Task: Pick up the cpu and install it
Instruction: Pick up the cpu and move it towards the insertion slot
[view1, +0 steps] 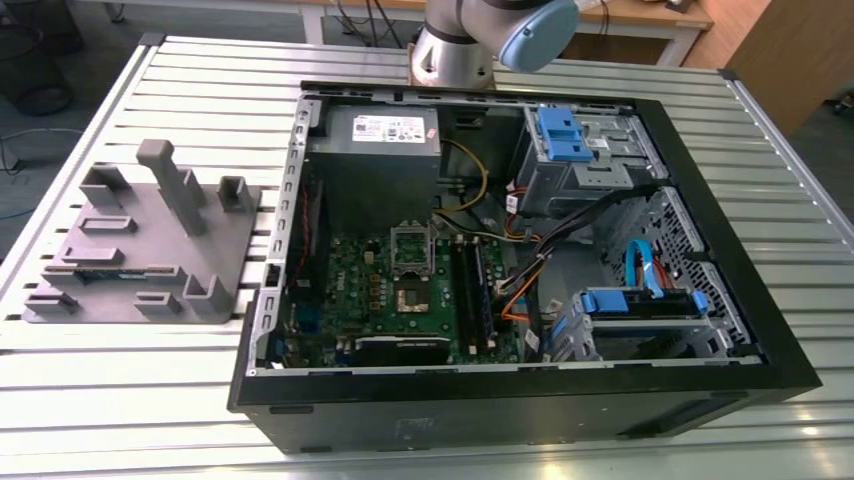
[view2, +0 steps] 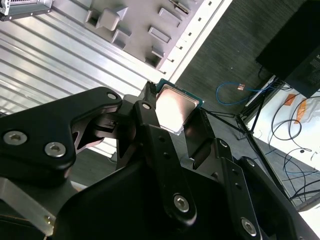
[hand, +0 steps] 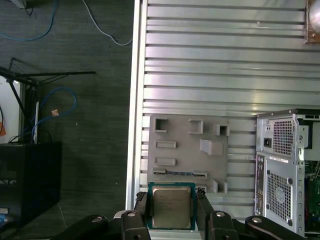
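Gripper (hand: 172, 216) clamps cpu (hand: 173, 205) edgewise, silver lid apparently upward.

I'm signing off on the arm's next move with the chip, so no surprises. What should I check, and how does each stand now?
1. Grip: cpu clamped by its edges in the gripper, in both wrist views: ok.
2. Squareness: cpu sits level between the fingers: ok.
3. Access: case side open, motherboard exposed: ok.
4. Socket empty and unlatched: ok.
5. Cables lie toward the exterior view's right of the socket, not across it: ok.
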